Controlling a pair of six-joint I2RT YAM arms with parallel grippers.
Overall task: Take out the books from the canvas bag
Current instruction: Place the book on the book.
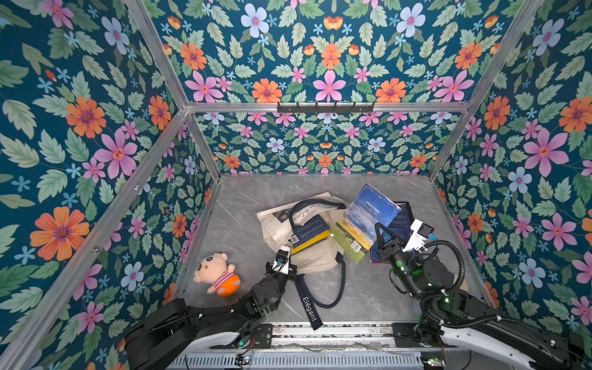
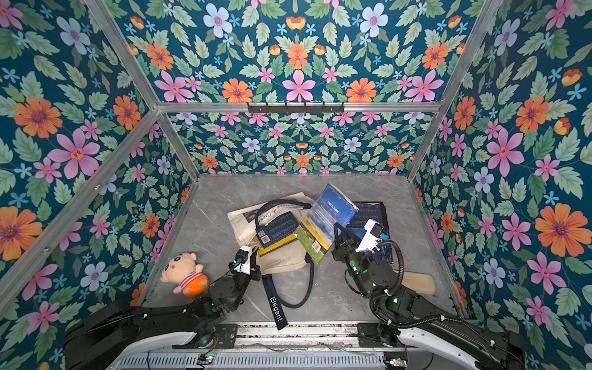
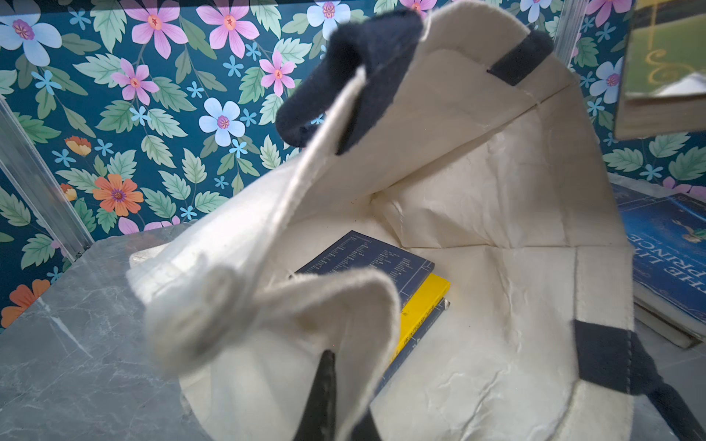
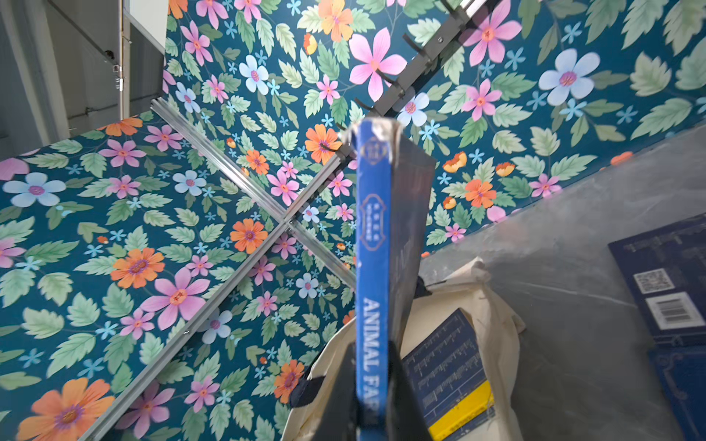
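Right gripper [image 4: 372, 397] around landscape book [image 1: 365, 217]

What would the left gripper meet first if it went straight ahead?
The left gripper, gripping the bag, would probably meet the dark blue book atop the yellow book inside; depth is unclear.
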